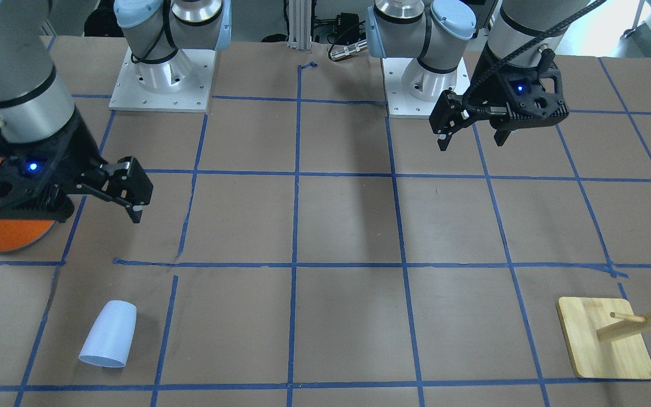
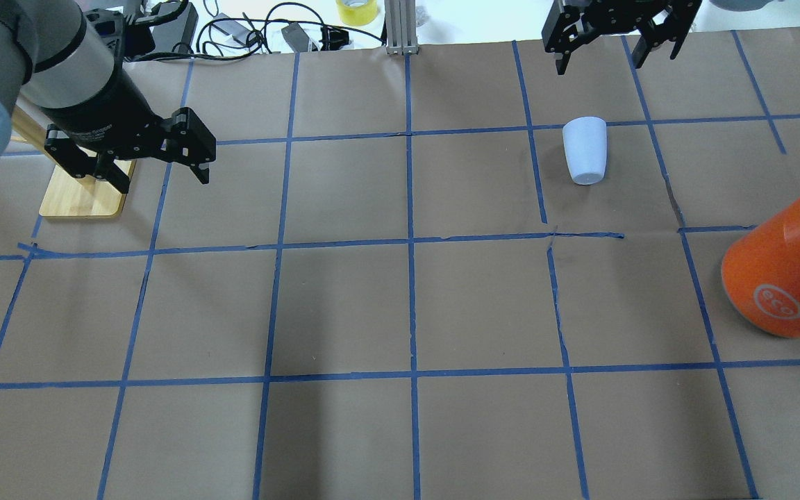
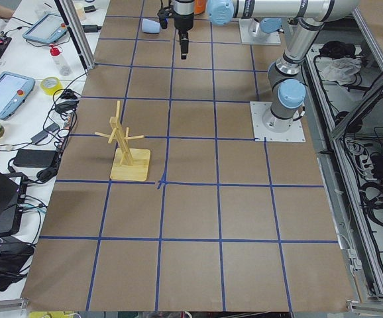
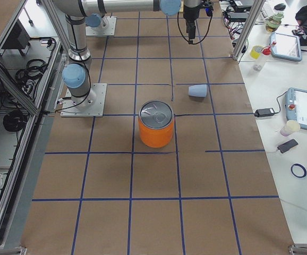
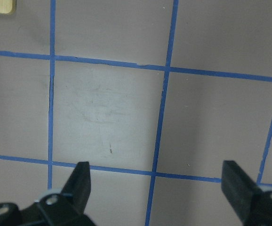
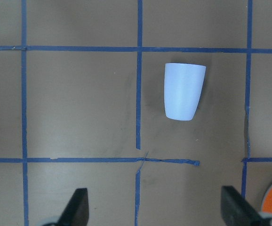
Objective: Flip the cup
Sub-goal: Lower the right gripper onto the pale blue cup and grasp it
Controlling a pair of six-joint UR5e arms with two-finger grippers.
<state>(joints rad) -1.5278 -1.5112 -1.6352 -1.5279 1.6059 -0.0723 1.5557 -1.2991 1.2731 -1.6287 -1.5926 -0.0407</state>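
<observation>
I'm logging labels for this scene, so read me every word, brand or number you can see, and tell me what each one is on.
"eco", in a white ring on the side of the orange can.
The tablet screens: too small to read.
The cup: no print visible.

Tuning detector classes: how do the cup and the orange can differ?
Pose: the cup lies on its side; the orange can stands upright. Size: the cup is far smaller than the can. Colour: the cup is pale blue-white, the can orange. Both are round and handleless.
</observation>
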